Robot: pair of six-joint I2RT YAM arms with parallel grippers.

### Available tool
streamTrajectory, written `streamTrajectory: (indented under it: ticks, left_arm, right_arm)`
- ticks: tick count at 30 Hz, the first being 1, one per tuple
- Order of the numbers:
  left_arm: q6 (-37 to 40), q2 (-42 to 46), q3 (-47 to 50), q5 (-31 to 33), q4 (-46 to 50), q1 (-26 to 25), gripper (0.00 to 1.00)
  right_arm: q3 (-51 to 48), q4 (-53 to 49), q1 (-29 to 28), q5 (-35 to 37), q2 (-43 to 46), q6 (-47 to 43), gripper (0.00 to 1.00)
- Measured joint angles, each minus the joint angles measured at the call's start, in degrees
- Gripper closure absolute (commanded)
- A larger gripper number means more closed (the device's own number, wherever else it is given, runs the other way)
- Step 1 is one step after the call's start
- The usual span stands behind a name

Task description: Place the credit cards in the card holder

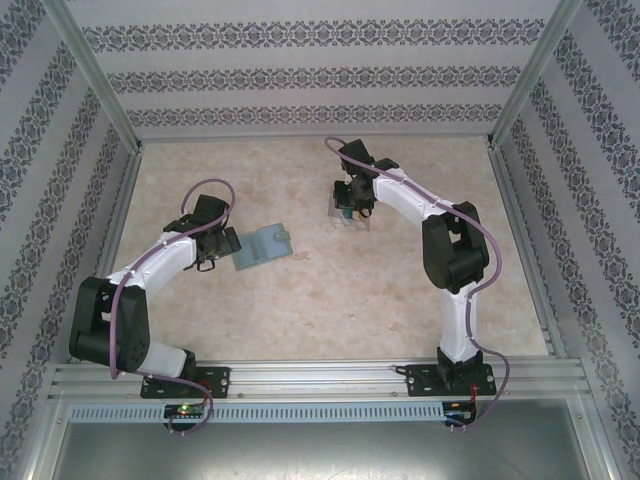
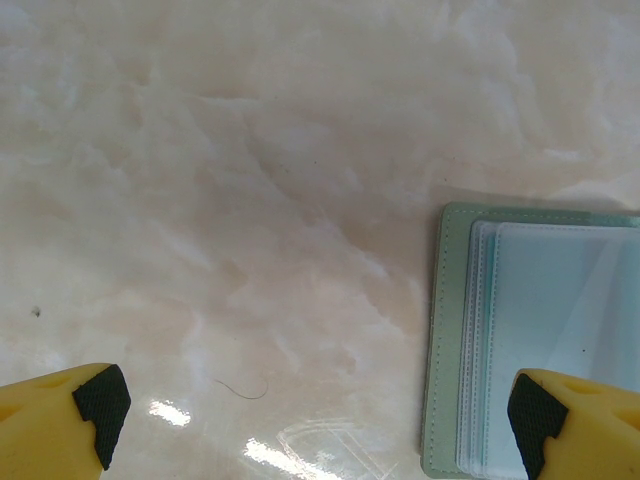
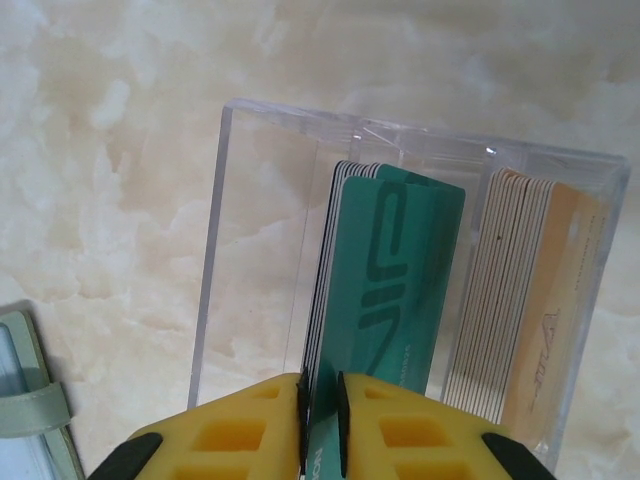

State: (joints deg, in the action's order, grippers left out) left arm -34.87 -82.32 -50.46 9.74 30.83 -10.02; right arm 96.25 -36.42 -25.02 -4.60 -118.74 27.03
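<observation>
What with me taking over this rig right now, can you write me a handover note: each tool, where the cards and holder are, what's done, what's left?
Left tool: open, holding nothing, low over the table at the edge of the card holder.
Right tool: closing on the teal card, which stands upright in the clear box.
Card holder: lying open on the table, sleeves up, apart from the box.
Other cards: a stack behind the teal one, orange cards in the next compartment.
Done: no card gripped yet; none seen in the holder.
Left: grip the teal card, lift it out, slide it into a sleeve, repeat for the rest.
</observation>
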Motion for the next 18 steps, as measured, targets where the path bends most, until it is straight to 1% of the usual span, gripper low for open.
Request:
streamTrajectory:
  ticks: [11,18]
  left_arm:
    - [0.0,0.0,0.0,0.0,0.0,0.0,0.01]
    - [0.0,0.0,0.0,0.0,0.0,0.0,0.01]
  right_arm:
    - [0.0,0.0,0.0,0.0,0.5,-0.2,0.93]
    - [0.0,0.0,0.0,0.2,1.2,-0.4,0.94]
